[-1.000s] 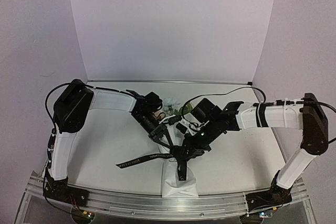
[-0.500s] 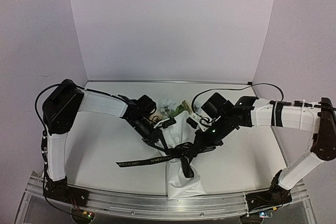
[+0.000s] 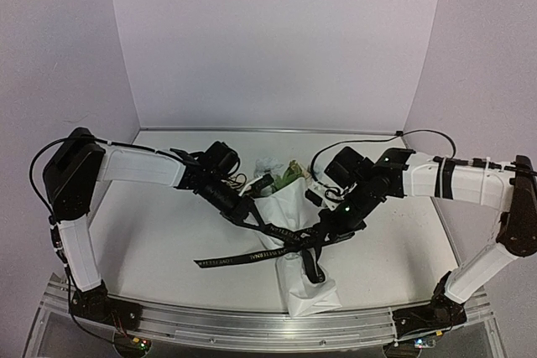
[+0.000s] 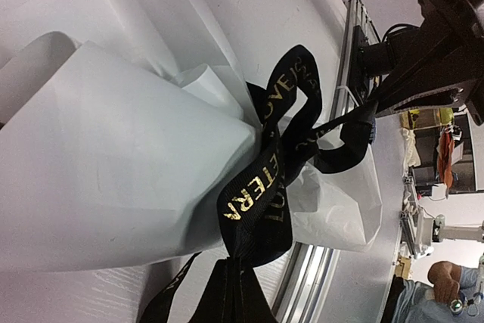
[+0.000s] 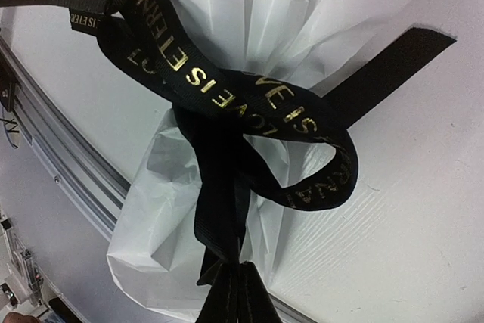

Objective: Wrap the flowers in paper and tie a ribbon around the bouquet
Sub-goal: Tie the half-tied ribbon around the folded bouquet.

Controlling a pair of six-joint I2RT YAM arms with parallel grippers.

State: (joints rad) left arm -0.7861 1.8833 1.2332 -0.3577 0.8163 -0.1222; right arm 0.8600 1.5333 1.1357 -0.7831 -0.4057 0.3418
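Bouquet: white paper cone on table, lower centre of top view. Ribbon: black, gold lettering, looped round the cone. Left hand: pinched closed on one ribbon strand. Right hand: likewise.

The ribbon ran taut between the left gripper and the right gripper, barring the middle over the bouquet. The left arm and right arm fenced off the far strip (flowers crowded between them). Bare table lay open toward either side edge.
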